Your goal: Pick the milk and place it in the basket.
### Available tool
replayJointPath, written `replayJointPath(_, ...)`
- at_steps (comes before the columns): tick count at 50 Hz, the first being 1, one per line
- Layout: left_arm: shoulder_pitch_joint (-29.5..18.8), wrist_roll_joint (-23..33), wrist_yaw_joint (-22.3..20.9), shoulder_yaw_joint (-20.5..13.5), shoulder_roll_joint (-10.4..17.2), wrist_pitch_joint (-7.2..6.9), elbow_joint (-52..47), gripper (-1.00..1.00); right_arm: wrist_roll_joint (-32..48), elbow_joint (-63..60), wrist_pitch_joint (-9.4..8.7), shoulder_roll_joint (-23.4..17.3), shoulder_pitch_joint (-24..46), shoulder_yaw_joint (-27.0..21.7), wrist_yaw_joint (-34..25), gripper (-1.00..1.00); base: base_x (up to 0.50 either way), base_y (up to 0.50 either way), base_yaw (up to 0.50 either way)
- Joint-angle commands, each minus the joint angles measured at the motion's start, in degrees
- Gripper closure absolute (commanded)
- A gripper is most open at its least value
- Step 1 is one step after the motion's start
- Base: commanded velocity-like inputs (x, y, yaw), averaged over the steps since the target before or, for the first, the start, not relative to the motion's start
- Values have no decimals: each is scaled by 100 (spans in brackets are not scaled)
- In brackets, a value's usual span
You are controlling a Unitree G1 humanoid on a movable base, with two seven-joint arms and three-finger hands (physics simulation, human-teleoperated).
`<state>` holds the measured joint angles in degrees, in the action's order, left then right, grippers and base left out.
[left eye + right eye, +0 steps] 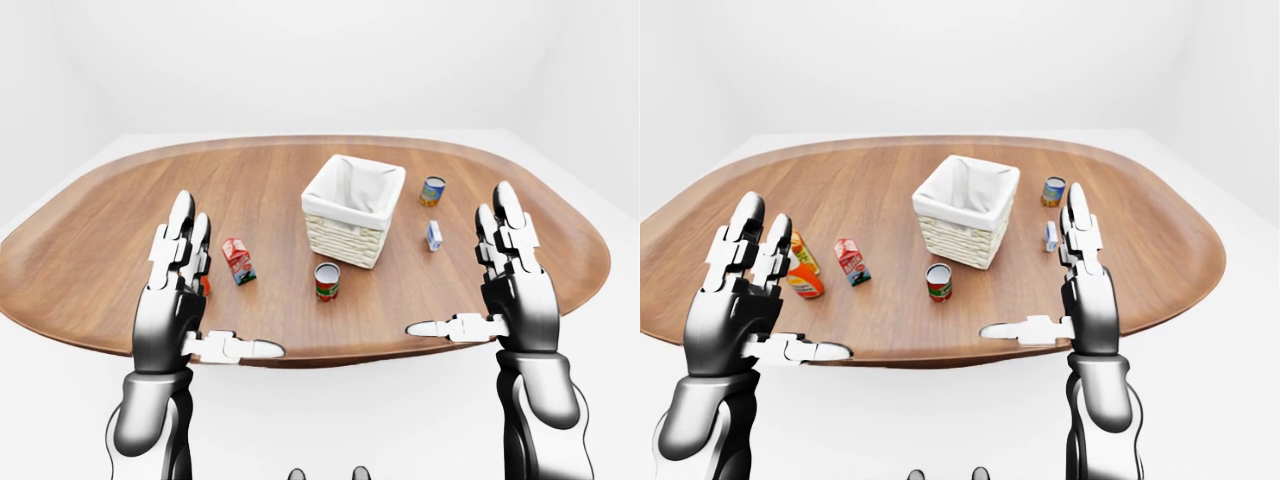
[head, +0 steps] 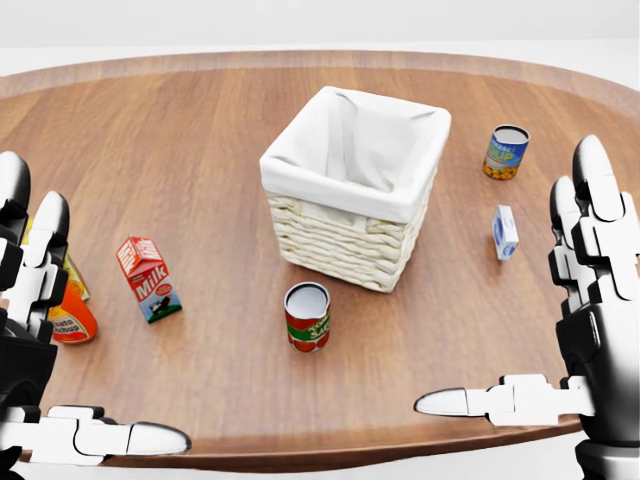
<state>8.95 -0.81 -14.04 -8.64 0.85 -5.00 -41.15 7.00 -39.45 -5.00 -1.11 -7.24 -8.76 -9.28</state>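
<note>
The milk (image 2: 148, 279) is a small red and white carton standing upright on the wooden table (image 2: 200, 140), left of the basket. The wicker basket (image 2: 340, 245) with a white cloth liner stands at the middle of the head view. My left hand (image 2: 60, 380) is open at the lower left, fingers raised and thumb out, short of the milk and nearer the view's bottom. My right hand (image 2: 560, 350) is open at the lower right, holding nothing. Neither hand touches anything.
An orange bottle (image 2: 72, 318) lies left of the milk, partly hidden by my left fingers. A red tomato can (image 2: 307, 316) stands below the basket. At the right are a blue can (image 2: 506, 151) and a small blue-white carton (image 2: 505, 232).
</note>
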Motion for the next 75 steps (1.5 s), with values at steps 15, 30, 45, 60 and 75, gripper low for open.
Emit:
replayJointPath(15, 65, 28, -19, 54, -17, 0, -49, -100, -27, -51, 0, 4, -13, -8, -16, -100, 25, 0, 0)
replayJointPath(30, 42, -10, -24, 20, -11, 0, -55, -100, -16, -52, 0, 6, -20, -1, -19, -100, 25, 0, 0)
replayJointPath(45, 53, -41, -22, 25, -19, 0, -83, -100, -28, -48, 0, 8, -27, 7, -29, -100, 25, 0, 0)
replayJointPath(60, 35, -22, 21, 20, -19, 0, -15, -100, -5, -33, 0, 12, -45, 34, -36, -100, 25, 0, 0)
replayJointPath(75, -42, -64, 27, 22, 16, 198, 309, -100, -24, -21, 0, 23, -97, 64, -71, -100, 25, 0, 0)
